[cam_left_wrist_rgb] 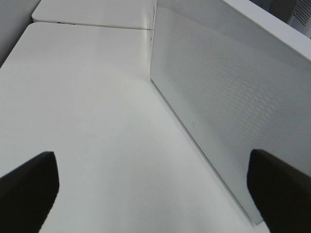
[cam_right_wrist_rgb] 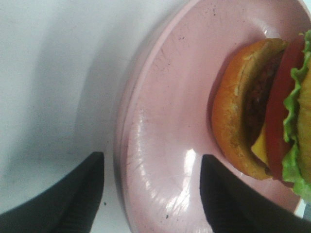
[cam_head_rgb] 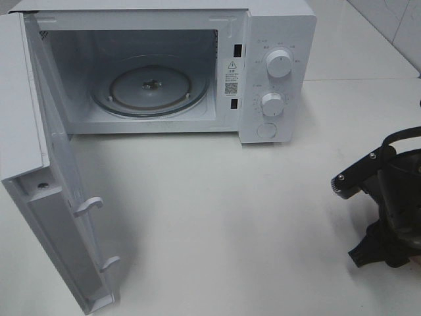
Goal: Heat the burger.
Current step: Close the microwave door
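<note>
A white table [cam_head_rgb: 217, 217] carries a white microwave oven [cam_head_rgb: 276, 72] at its far side, the door [cam_head_rgb: 46, 197] swung wide open toward the left, its lower edge close above the tabletop. Two white knobs [cam_head_rgb: 279, 64] sit one above the other on the control panel. At the table's right edge, seen from the right wrist camera, a round pink plate [cam_right_wrist_rgb: 165, 145] rests directly on the white surface, well apart from the oven. In the left wrist view, a second white tabletop [cam_left_wrist_rgb: 92, 12] adjoins beyond a thin seam.
</note>
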You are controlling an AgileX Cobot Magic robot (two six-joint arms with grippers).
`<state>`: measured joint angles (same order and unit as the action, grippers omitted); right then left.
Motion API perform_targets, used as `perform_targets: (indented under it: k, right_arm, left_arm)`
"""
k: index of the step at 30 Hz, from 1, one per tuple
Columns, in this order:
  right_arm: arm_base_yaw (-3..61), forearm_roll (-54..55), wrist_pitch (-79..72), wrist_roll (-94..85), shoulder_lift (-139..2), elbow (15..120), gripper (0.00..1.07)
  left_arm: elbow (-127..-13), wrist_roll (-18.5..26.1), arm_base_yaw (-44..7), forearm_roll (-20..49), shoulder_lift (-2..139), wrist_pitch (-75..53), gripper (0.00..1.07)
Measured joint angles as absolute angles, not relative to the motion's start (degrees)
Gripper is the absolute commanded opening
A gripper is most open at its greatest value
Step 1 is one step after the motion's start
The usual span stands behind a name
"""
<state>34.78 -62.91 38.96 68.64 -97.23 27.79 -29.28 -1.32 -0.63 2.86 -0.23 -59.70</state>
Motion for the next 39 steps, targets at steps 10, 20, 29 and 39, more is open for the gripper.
perform_targets:
  k: [10,20,29,39]
  right_arm:
    - [35.29,-51.05,39.13,59.01,-83.14,27.62,0.61]
    - [35.29,-26.64,38.85,32.49,-63.66,27.90,0.77]
    - [35.29,-13.41,43.26,20.45,-49.62,28.53,0.76]
    - [35.29,-11.80,58.27,15.30,-33.63,33.52,0.76]
  left_arm:
    - [-29.28,-1.32,-0.63,2.86,-0.23,-59.70,0.98]
    - [-29.28,-1.32,-0.63,2.86,-0.23,-59.70,0.98]
    - [-29.28,-1.32,-0.63,2.86,-0.23,-59.70,0.98]
    - [-29.28,-1.32,-0.63,2.86,-0.23,-59.70,0.98]
